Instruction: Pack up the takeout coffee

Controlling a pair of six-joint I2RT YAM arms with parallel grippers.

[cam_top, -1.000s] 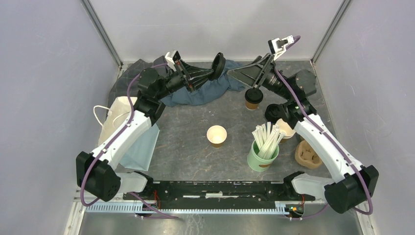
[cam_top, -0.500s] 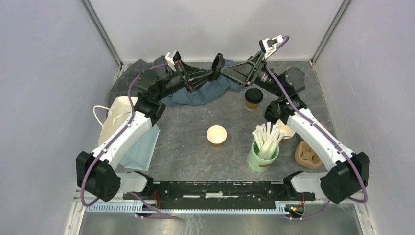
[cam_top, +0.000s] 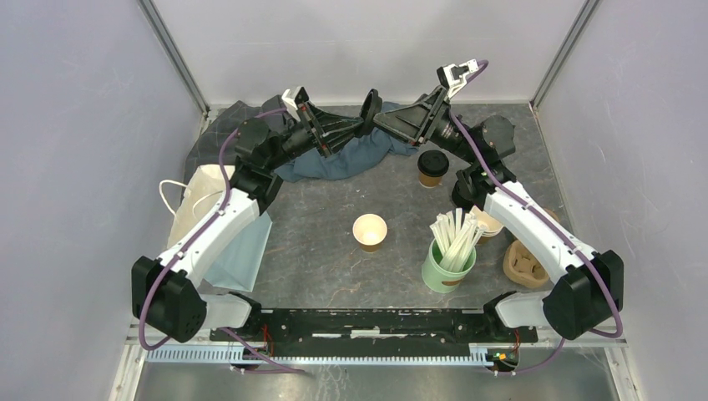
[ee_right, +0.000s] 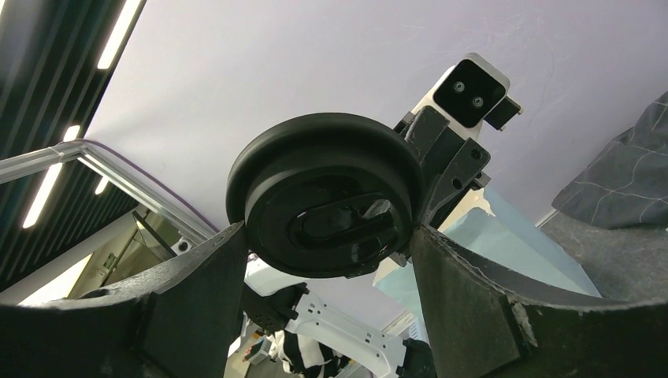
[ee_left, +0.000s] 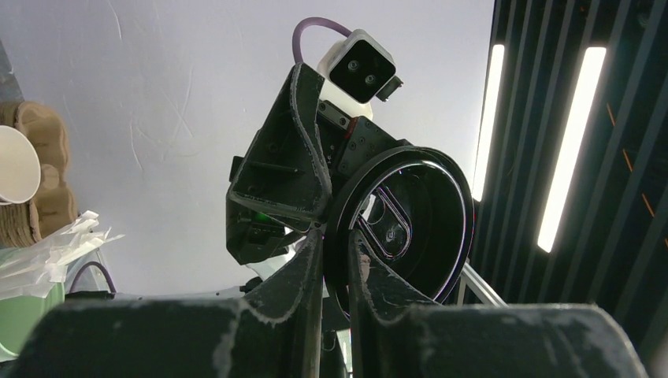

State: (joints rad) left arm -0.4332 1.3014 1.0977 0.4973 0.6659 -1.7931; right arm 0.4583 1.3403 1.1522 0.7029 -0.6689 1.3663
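One takeout coffee (cam_top: 432, 167), a brown paper cup with a black lid on, stands at the back right of the table. A lidless brown cup (cam_top: 370, 231) with a cream inside sits in the middle. My left gripper (cam_top: 364, 118) (ee_left: 337, 236) is raised at the back centre, shut on the rim of a loose black sip lid (cam_top: 371, 107) (ee_left: 410, 228) held on edge. My right gripper (cam_top: 378, 114) (ee_right: 329, 232) faces it, open, one finger on each side of that lid (ee_right: 327, 189) and very close to its rim.
A green cup of wooden stirrers (cam_top: 448, 263) stands front right, with a stack of lidless cups (cam_top: 488, 221) and a pulp carrier (cam_top: 526, 263) beside it. A light blue paper bag (cam_top: 200, 200) lies at the left. A dark blue cloth (cam_top: 351, 154) lies under the raised grippers.
My right gripper moved slightly left to the lid in my left gripper, and its jaws have narrowed around it. The left arm stayed still.
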